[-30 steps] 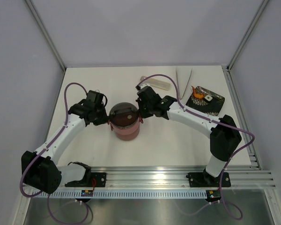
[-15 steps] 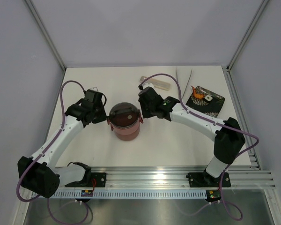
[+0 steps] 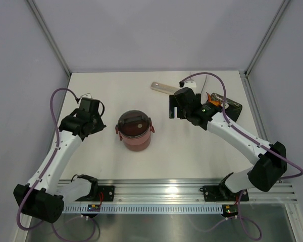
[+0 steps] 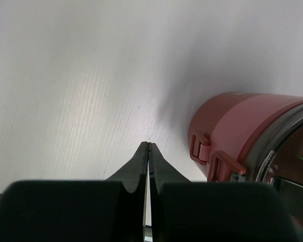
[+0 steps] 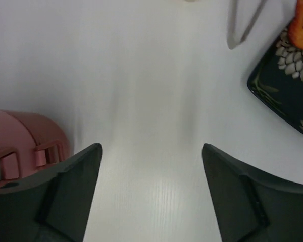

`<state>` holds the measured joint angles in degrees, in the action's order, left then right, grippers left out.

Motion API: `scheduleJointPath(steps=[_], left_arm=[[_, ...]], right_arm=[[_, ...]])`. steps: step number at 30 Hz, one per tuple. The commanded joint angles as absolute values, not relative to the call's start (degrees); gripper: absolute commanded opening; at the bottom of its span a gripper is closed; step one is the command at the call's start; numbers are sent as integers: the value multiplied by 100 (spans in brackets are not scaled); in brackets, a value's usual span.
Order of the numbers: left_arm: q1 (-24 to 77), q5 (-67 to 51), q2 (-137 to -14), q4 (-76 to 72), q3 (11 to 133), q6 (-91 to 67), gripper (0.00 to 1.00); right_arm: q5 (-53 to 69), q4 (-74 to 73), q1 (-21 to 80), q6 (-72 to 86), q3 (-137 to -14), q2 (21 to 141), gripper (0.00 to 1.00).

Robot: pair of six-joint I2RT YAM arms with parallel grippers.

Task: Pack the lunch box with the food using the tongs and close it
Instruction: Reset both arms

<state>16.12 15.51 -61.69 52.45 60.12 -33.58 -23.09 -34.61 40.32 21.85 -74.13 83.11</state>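
Observation:
The lunch box (image 3: 135, 130) stands mid-table as a stacked maroon cylinder under a grey lid, with its red latches (image 4: 212, 157) down its side. To its left, a short gap away, my left gripper (image 3: 98, 127) is shut on nothing, fingertips pressed together (image 4: 149, 146). My right gripper (image 3: 171, 112) hangs open and empty over bare table between the lunch box (image 5: 20, 136) and the tray. An orange food piece (image 5: 300, 30) lies on the black patterned tray (image 5: 280, 75). The tongs (image 5: 242, 27) show as a blurred grey V tip past the right fingers.
A long pale beige case (image 3: 162, 87) lies at the back, behind the right gripper. The black tray (image 3: 232, 108) sits at the back right, partly hidden by the right arm. Grey walls close in the table on three sides.
Both grippers have drawn away from the lunch box. The right one opened wide and moved right and back toward the tray. The left one slid left, still shut.

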Motion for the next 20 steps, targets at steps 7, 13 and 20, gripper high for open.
scheduleJointPath(steps=[7,13,20], left_arm=[[1477,1758,-5318,4730,6285,-3076,41],[1468,1644,-5036,4448,6214,-3050,83],[1468,1600,-4966,4342,6205,-3041,93]], right_arm=[[-3866,-4016,3753,2768,-6979,7594,99],[-3929,-4201,3753,3040,-6654,7542,99],[-3876,-3991,3744,3103,-6258,7155,100]])
